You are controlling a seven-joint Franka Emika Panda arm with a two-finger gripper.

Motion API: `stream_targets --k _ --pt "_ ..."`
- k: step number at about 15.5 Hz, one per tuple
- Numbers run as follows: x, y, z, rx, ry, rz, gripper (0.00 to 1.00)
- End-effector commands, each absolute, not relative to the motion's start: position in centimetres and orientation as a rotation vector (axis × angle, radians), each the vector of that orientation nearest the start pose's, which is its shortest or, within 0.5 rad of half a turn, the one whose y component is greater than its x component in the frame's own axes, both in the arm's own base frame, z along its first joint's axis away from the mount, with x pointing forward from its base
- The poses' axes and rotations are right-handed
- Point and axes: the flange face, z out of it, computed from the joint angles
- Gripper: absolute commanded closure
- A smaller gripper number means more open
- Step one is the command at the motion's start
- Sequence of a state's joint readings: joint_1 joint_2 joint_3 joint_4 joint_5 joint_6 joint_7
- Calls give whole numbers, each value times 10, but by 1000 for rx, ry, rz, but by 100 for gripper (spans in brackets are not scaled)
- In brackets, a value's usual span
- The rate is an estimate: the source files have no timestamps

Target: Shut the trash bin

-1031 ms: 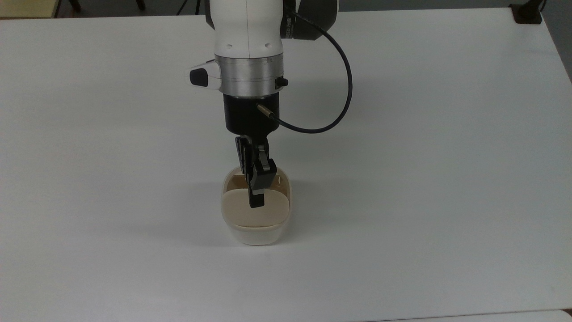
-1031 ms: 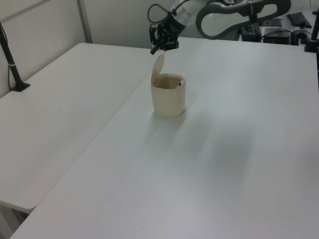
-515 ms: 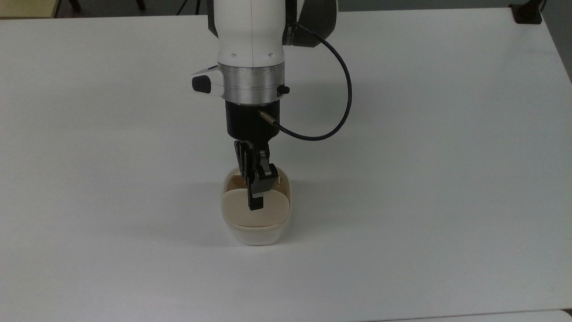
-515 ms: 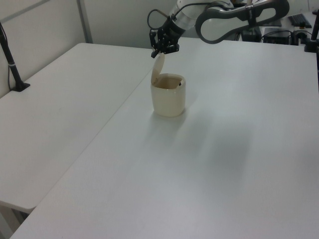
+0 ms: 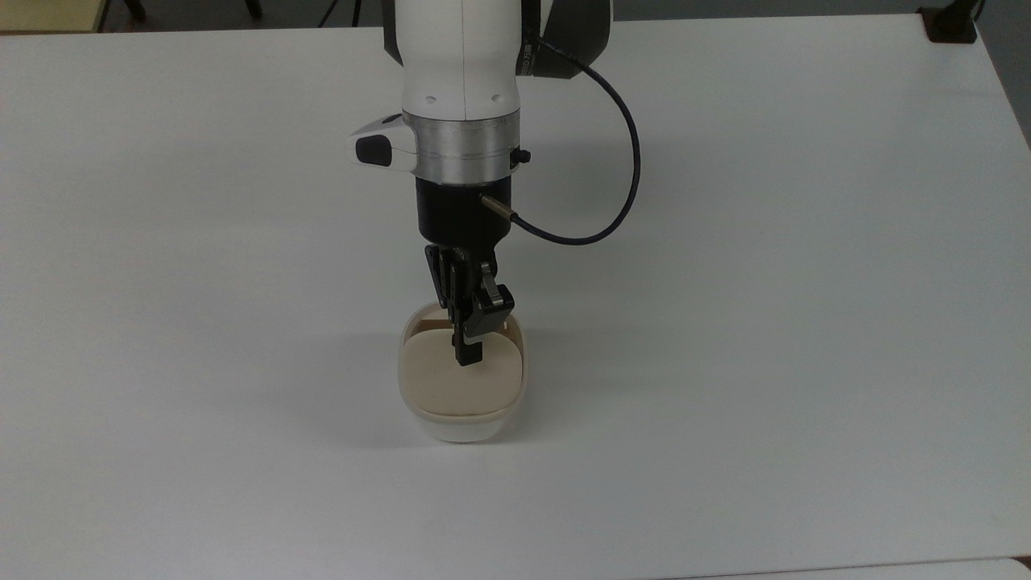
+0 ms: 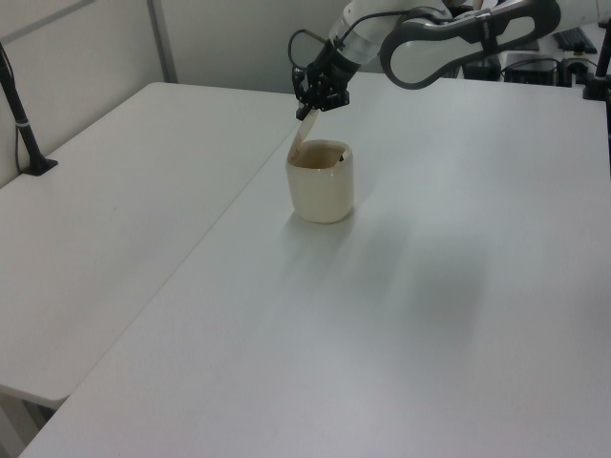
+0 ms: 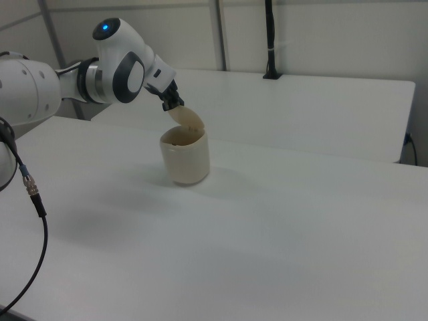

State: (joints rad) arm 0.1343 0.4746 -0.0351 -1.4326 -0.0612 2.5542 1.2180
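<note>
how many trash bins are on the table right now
1: a small cream-white plastic trash bin at the middle of the white table, under the robot's black claw.

I see a trash bin (image 5: 461,419) of smooth cream plastic with a soft sheen; its lid (image 5: 451,383) is a matt beige. The surface (image 5: 765,322) looks smooth, matt white. My arm's shell (image 5: 459,56) is glossy white plastic above a brushed metal ring (image 5: 463,153), and the gripper (image 5: 467,354) is matt black.
</note>
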Motion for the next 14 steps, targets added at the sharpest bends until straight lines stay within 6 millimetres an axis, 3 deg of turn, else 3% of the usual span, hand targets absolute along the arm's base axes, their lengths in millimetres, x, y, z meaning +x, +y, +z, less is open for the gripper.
stream_targets --k 1,5,8,14 --pt "711 83 493 -2418 1297 -740 100" --pt "699 79 481 -2491 1250 -714 100" --pt "695 76 457 -2547 1253 -657 100" --pt "692 77 431 -2614 1213 -610 100"
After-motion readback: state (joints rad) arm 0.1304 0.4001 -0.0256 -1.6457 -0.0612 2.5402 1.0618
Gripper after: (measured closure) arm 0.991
